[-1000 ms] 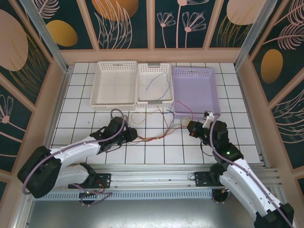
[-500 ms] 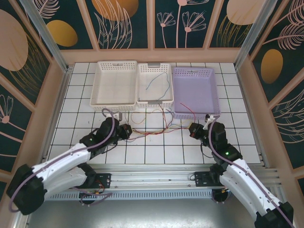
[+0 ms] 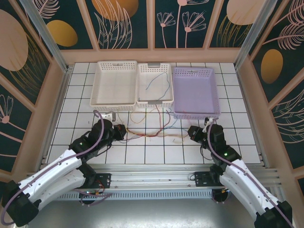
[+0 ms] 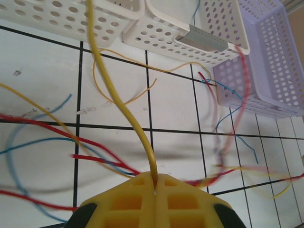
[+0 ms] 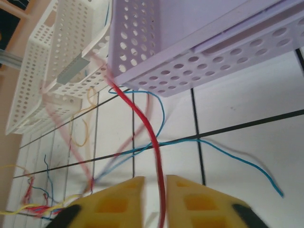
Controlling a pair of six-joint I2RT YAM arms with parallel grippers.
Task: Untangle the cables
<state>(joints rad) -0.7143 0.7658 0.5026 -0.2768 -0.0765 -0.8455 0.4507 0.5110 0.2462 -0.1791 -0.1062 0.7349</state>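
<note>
Well, the two arms were in the middle of the pull-apart step. The cables (image 3: 151, 134) lay as a loose bundle of yellow, red and blue strands on the tiled table (image 3: 76, 95). They were strung between the two claws on the near side of the baskets. A few strands looped up toward the middle white basket (image 3: 155, 102) and the purple basket (image 3: 195, 114). The left gripper (image 4: 155, 176) was clenched on the yellow wire (image 4: 121, 107), which rose from between its fingertips and arched away to the far side, over the red and blue ones lying on the tiles. The right gripper (image 5: 155, 183) was a different story. Its fingers stood a little apart, and the red wire (image 5: 151, 130) ran through the gap without looking pinched, so it read as released rather than grasping. A blue wire (image 5: 228, 153) crossed the tile beside it, just near of the purple basket's wall. Going by that, the job looked only partly done, since most strands crossed each other in the middle. The next move probably called for the right claw to either close on that red wire or drop it and pick a cleaner spot. After that the arms would need to draw apart left and right slowly, so the yellow one slid free without dragging the knot along.
</note>
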